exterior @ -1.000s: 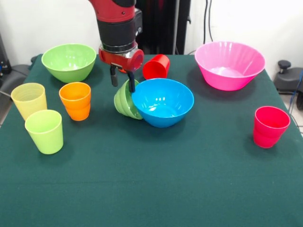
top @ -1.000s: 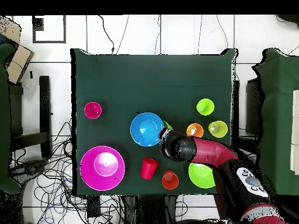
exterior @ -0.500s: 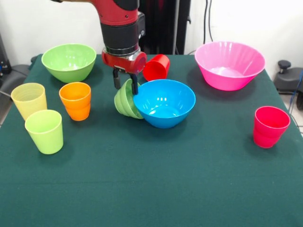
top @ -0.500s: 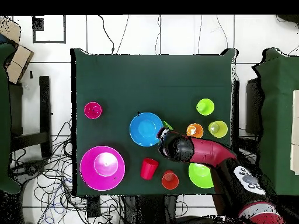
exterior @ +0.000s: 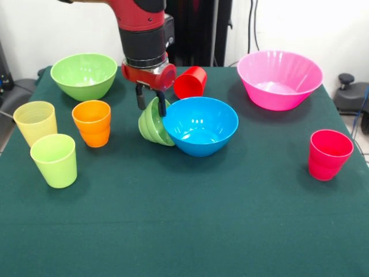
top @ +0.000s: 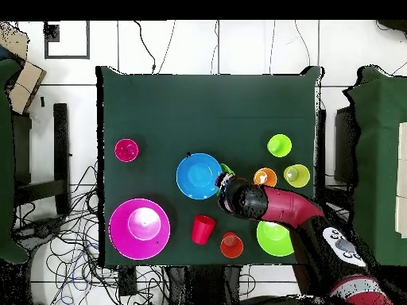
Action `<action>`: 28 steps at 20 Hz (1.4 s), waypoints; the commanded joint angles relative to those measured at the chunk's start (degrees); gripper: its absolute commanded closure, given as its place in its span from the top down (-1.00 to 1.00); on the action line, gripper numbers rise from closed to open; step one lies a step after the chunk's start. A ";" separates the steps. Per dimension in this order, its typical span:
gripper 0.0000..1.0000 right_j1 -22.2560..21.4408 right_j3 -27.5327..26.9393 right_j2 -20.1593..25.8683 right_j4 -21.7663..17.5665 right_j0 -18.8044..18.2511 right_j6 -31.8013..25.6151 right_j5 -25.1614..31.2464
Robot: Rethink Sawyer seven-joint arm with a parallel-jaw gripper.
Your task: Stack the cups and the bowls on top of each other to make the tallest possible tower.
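Small light green bowl [exterior: 152,124] tipped on its side mid-worktop, ribbed outside showing, rim pressed against the blue bowl [exterior: 200,124]. Hand [exterior: 150,101] set over the small bowl's upper edge, one dark finger either side of the wall; not clamped on it, jaws fully open. Red cup [exterior: 191,81] lies on its side just behind. Large green bowl [exterior: 84,75] and pink bowl [exterior: 279,78] upright at the far corners. Orange cup [exterior: 92,122], yellow cup [exterior: 36,122], lime cup [exterior: 54,160] upright in one cluster; pinkish-red cup [exterior: 328,154] alone, well apart. Worktop [exterior: 190,225] dark green.
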 commanded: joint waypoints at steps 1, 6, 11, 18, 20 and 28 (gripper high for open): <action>1.00 0.21 0.94 8.59 2.93 -2.38 3.95 -3.75; 1.00 0.68 0.47 7.80 2.82 -1.36 4.72 -4.50; 1.00 0.67 0.18 6.81 2.86 -0.64 4.96 -4.08; 1.00 0.58 -0.57 5.27 3.09 0.53 4.81 -1.74; 1.00 0.54 -0.69 4.66 3.15 1.07 5.02 -1.31; -1.00 0.39 -1.76 2.32 3.32 2.97 5.21 1.02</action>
